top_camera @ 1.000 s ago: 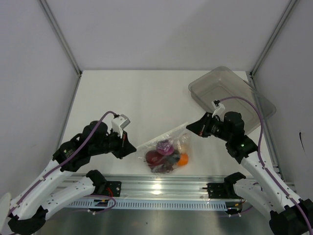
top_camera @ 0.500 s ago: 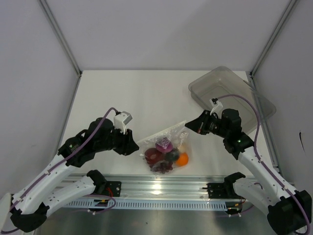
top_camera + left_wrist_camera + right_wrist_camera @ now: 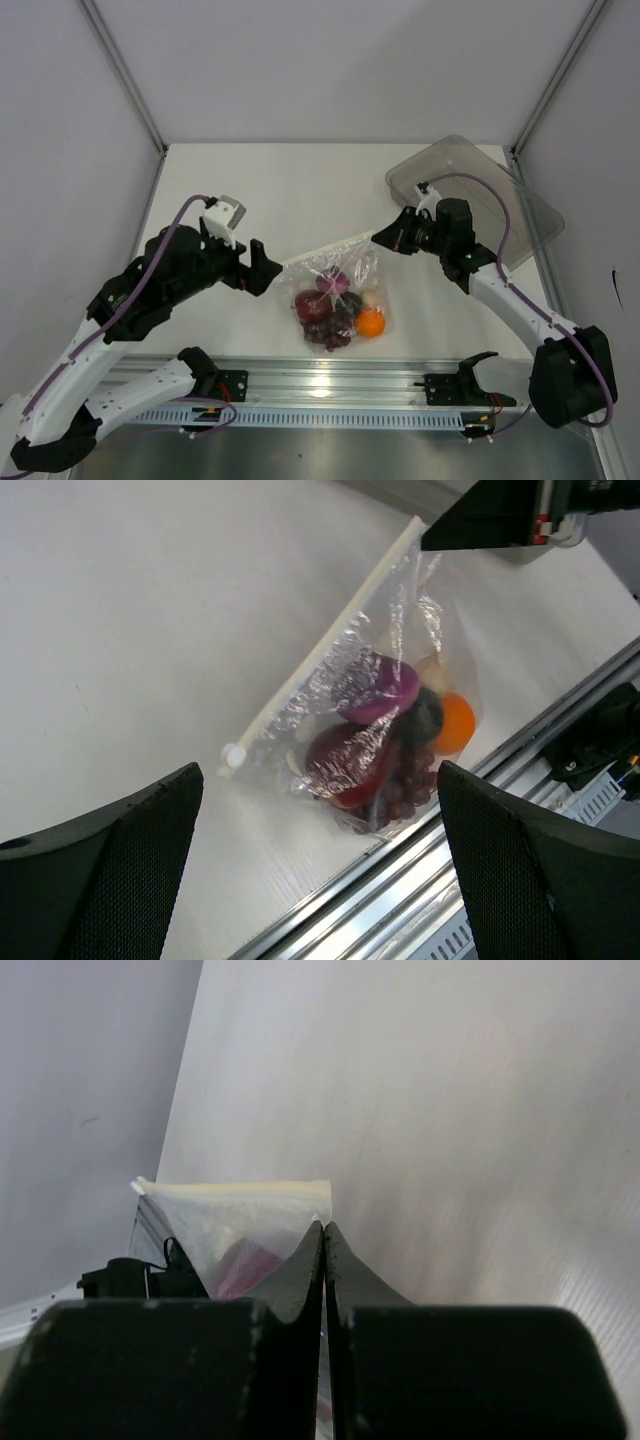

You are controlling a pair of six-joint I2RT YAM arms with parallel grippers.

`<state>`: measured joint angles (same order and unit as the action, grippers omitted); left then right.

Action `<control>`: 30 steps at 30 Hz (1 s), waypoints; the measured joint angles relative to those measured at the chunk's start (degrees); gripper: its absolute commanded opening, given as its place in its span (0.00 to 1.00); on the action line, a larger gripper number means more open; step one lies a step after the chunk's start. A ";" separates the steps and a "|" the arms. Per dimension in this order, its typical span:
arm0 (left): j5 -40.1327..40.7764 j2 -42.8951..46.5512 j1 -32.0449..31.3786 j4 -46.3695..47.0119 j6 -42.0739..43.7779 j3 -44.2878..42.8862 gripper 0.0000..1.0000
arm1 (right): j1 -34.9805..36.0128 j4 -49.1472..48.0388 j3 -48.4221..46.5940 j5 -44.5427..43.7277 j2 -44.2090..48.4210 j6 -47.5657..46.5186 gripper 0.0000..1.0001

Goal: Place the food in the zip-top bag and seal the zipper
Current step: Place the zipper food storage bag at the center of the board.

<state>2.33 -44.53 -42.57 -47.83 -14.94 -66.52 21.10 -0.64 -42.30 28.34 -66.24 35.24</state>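
Right now the zip-top bag is held up over the desk with the food inside, its zipper running slantwise between my right claw, which is pinching the bag at one end, and my left claw, which is gaping wide just beside the other.

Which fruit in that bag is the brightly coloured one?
The orange ball, lying beside the grapes; the grapes and the plum-like ball next to it are dark.
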 measured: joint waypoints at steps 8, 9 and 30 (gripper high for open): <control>-1.33 5.57 0.00 1.53 -0.35 2.60 1.00 | -2.19 -1.22 -12.61 -2.16 -17.44 -1.38 0.00; -2.29 5.75 0.00 2.05 -0.68 3.52 1.00 | -2.34 -1.20 -14.51 -2.62 -20.00 -1.44 0.00; -12.31 7.19 0.00 6.88 -5.57 11.85 0.99 | -2.80 18.53 -44.94 -16.31 -45.22 -11.37 0.66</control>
<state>-9.98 -37.34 -42.57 -40.95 -20.51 -54.68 18.31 17.89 -87.24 12.03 -111.46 23.88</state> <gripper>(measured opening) 0.994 0.516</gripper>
